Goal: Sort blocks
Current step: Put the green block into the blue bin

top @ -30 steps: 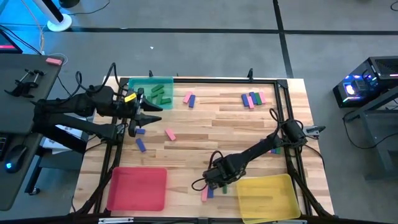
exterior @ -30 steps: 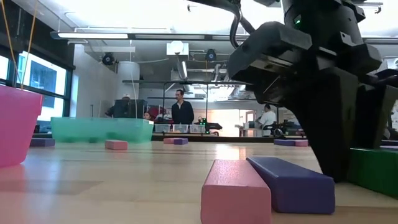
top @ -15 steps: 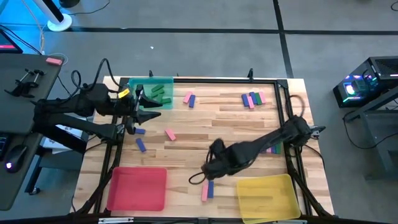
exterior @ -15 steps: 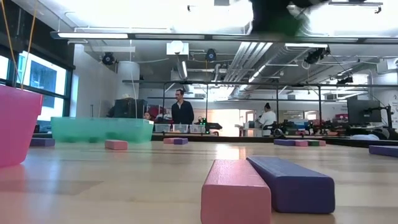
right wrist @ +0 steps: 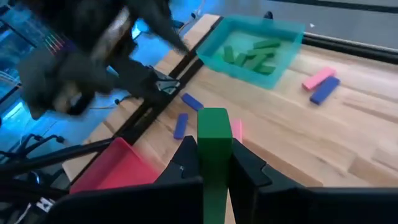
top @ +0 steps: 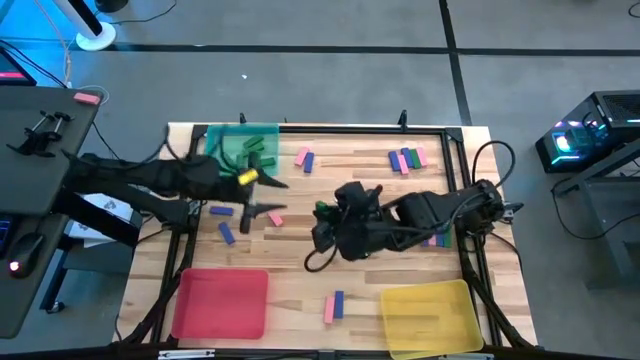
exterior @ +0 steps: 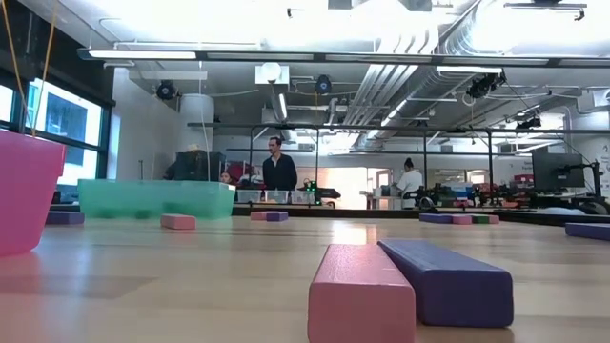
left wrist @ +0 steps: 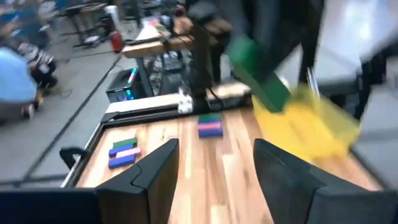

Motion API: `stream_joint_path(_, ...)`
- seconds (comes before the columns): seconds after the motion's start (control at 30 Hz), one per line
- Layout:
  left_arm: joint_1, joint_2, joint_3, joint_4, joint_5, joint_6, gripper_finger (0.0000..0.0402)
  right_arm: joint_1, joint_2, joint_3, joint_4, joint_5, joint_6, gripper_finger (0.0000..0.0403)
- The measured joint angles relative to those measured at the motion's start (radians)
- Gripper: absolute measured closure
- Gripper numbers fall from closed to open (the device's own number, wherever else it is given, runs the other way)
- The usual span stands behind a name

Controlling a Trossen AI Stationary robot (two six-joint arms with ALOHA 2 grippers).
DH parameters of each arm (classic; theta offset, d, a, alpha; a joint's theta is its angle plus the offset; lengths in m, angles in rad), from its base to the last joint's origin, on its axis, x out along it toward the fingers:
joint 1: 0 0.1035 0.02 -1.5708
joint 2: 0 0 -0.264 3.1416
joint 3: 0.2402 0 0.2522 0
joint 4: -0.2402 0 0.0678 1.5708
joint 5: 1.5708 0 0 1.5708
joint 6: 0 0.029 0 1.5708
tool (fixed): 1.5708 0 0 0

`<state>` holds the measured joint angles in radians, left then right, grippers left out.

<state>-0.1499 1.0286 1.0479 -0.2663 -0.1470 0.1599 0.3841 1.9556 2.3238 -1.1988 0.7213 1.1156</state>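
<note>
Your right claw [right wrist: 214, 163] grips a green block [right wrist: 214, 135] above the bench [top: 380, 190]; your left claw [top: 268, 196] hangs open near the green tray [top: 222, 141].

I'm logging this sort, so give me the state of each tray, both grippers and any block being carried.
Right gripper: shut on green block, above the table.
Left gripper: open, empty.
Green tray: holds green blocks.
Red tray: empty.
Yellow tray: empty.
</note>
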Motion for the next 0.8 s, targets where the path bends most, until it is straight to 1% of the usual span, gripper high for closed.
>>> stream_joint_path(0.1,-0.051,0.056,0.036,-0.018,-0.059,0.152,0.0177,-0.035,0.000,0.000,0.042,-0.045,-0.049,0.0390)
stream_joint_path(0.27,-0.133,0.126,0.114,-0.028,-0.273,0.425,0.0138,-0.105,0.002,-0.009,0.134,-0.111,-0.116,0.0390)
stream_joint_path(0.37,-0.169,0.149,0.136,-0.029,-0.350,0.539,0.0123,-0.143,0.002,-0.009,0.191,-0.161,-0.153,0.0390)
stream_joint_path(0.43,-0.187,0.153,0.140,-0.026,-0.386,0.600,0.0117,-0.161,0.002,-0.008,0.215,-0.173,-0.156,0.0390)
stream_joint_path(0.5,-0.206,0.153,0.140,-0.027,-0.437,0.647,0.0115,-0.173,0.002,-0.008,0.233,-0.176,-0.156,0.0390)
stream_joint_path(0.63,-0.222,0.153,0.140,-0.019,-0.601,0.704,0.0115,-0.196,0.002,-0.008,0.287,-0.180,-0.160,0.0390)
stream_joint_path(0.7,-0.226,0.150,0.140,-0.017,-0.675,0.703,0.0114,-0.201,0.002,-0.008,0.320,-0.178,-0.153,0.0390)
stream_joint_path(0.77,-0.225,0.143,0.140,-0.023,-0.678,0.667,0.0114,-0.208,0.002,-0.006,0.341,-0.181,-0.153,0.0390)
stream_joint_path(0.8,-0.226,0.138,0.139,-0.026,-0.664,0.646,0.0114,-0.208,-0.003,-0.006,0.347,-0.183,-0.152,0.0390)
